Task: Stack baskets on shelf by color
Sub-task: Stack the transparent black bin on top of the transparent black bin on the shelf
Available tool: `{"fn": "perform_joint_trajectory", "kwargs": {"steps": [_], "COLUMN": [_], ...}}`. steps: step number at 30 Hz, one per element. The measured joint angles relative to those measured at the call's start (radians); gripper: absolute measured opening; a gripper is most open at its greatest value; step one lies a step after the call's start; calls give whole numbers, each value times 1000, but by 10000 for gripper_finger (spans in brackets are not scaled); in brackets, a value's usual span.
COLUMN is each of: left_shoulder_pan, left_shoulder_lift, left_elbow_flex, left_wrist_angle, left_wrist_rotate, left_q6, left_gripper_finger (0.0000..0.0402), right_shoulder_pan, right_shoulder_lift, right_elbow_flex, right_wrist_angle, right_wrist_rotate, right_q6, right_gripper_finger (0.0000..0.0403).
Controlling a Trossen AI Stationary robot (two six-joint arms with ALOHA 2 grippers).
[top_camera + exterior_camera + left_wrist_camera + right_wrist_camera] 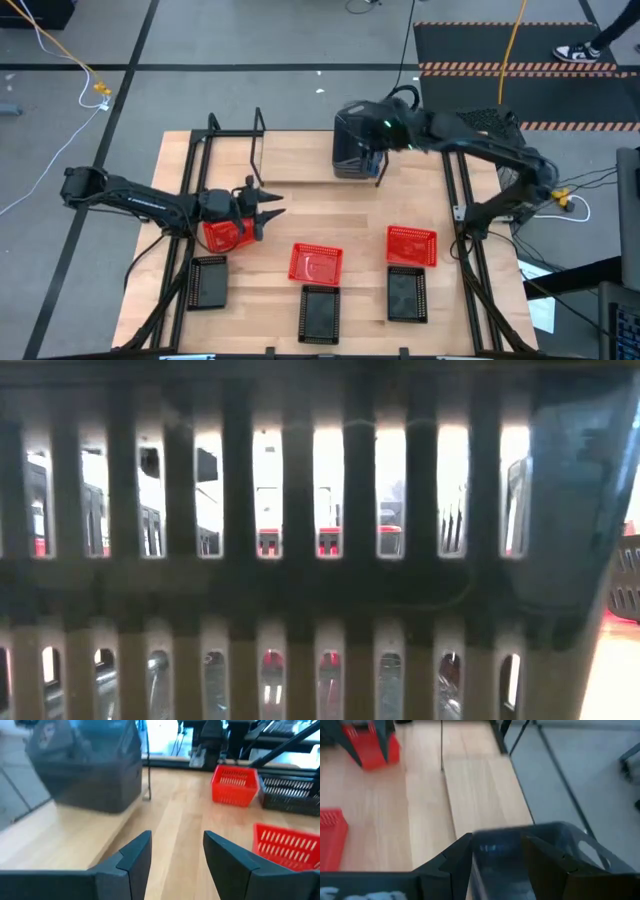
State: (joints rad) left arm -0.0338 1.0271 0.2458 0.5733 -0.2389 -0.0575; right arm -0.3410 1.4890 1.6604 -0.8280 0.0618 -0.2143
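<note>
From above, the shelf [235,150] stands at the far left of the table, its thin posts up and a grey basket stack on its right end. The right gripper [372,165] is over a grey basket stack [352,150] near the middle of the far edge, on the right end of the shelf. The left gripper [265,208] sits lower left, fingers spread and pointing right, right beside a red basket [228,233]. 2 more red baskets [316,263] and [411,245] lie along the near half, and 3 black baskets [208,283], [320,312], [407,296] line the front edge.

The low view is blocked by a slotted basket wall [300,560] pressed close to the lens; only slivers of red show through the slots.

In the left wrist view, the left fingers [135,857] are wide apart with bare wood between them, holding nothing. The grey stack [90,767] lies ahead and off to one side.

In the right wrist view, the right fingers [457,855] straddle the wall of a grey basket [535,855], one inside and one outside, not yet closed on it.

I'd judge the right arm is the one to handle the grey already on the shelf, the basket's long side running along the rack's width.
</note>
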Motion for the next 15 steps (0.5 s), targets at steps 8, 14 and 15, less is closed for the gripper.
{"fn": "perform_joint_trajectory", "kwargs": {"steps": [8,14,15], "left_shoulder_pan": [0,0,0], "left_shoulder_lift": [0,0,0], "left_elbow_flex": [-15,-15,-15], "left_wrist_angle": [-6,-9,-9], "left_wrist_rotate": [-1,-1,-1], "left_q6": [-27,-8,-5], "left_gripper_finger": [182,182,182], "right_shoulder_pan": [-74,-72,-72], "right_shoulder_lift": [239,280,280], "right_elbow_flex": [242,217,211], "right_wrist_angle": [-424,-490,-486], "right_wrist_rotate": [-92,-87,-87], "right_q6": [-83,-105,-106], "right_gripper_finger": [163,163,163]}}
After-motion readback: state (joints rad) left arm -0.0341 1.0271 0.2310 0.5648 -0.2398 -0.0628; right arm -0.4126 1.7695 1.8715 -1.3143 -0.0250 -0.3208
